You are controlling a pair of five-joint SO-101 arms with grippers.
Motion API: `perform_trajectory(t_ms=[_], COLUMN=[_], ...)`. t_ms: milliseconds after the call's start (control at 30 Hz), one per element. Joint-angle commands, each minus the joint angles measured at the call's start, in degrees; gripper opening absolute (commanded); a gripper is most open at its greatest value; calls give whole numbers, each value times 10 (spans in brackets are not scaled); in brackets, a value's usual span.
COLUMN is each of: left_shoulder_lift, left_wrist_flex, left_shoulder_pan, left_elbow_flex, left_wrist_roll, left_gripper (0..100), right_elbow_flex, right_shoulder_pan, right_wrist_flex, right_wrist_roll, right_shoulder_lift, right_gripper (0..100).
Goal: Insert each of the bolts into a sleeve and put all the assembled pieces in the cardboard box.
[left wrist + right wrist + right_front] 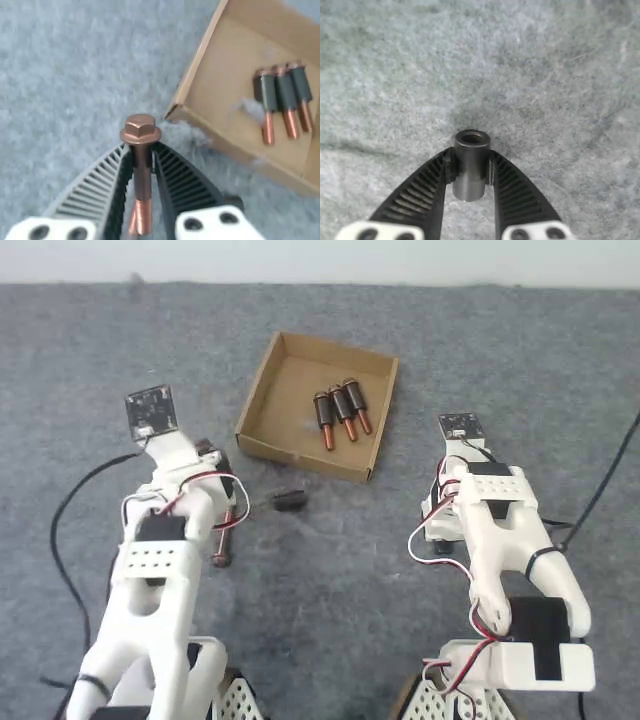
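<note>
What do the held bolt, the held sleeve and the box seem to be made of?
The bolt: likely copper-coloured or plated metal, shiny on head and threads. The sleeve: probably dark metal, smooth with a dull sheen; could be plastic. The box: brown cardboard, matt, raw edges.

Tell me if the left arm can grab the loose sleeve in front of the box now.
Probably not yet: the loose sleeve lies bare on the carpet near that arm, but the left gripper has its jaws shut on a bolt.
</note>
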Motion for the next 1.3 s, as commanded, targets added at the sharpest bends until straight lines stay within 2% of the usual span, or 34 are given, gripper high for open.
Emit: perform_trajectory(t_ms=[0, 200, 367, 567, 867, 1267], left_shoulder_lift=[-29, -29, -25, -25, -24, -23], left_wrist_flex=[-114, -212, -271, -283, -283, -282], left_shoulder_pan=[-5, -14, -12, -15, -16, -13], left_elbow_flex=[22, 60, 92, 97, 97, 98], left_wrist_roll=[4, 4, 4, 2, 1, 1], left_gripper=[12, 12, 12, 12, 12, 12], right_elbow_flex=[-28, -31, -41, -77, -90, -94], right_shoulder_pan=[8, 7, 18, 14, 0, -111], right_wrist_flex=[-7, -15, -103, -183, -469, -874], right_wrist_roll=[5, 3, 6, 7, 7, 7], right_shoulder_lift=[-2, -4, -21, -51, -48, 109], right_gripper=[7, 7, 7, 7, 9, 7])
